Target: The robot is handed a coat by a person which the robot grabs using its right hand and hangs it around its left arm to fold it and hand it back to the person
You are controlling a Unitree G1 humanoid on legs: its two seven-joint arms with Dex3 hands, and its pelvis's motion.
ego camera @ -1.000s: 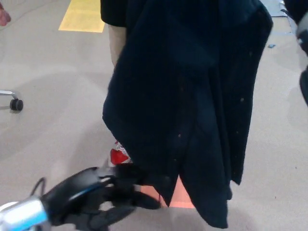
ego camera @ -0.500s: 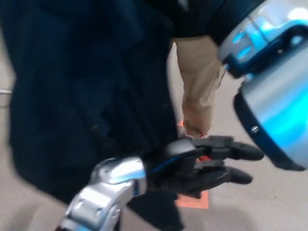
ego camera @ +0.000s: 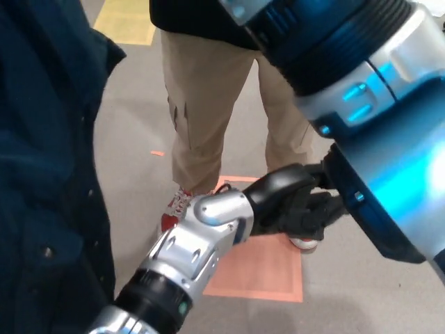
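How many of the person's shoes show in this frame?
2: one red-and-white shoe at the orange floor patch's left corner; the other shoe mostly hidden behind the left hand.

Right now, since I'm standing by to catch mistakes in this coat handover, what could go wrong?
The coat hangs beside the left forearm, not plainly across it, so it may slip off. The right arm crosses close over the left hand; they could collide. The person's legs stand just beyond that hand, so a swing might bump them.
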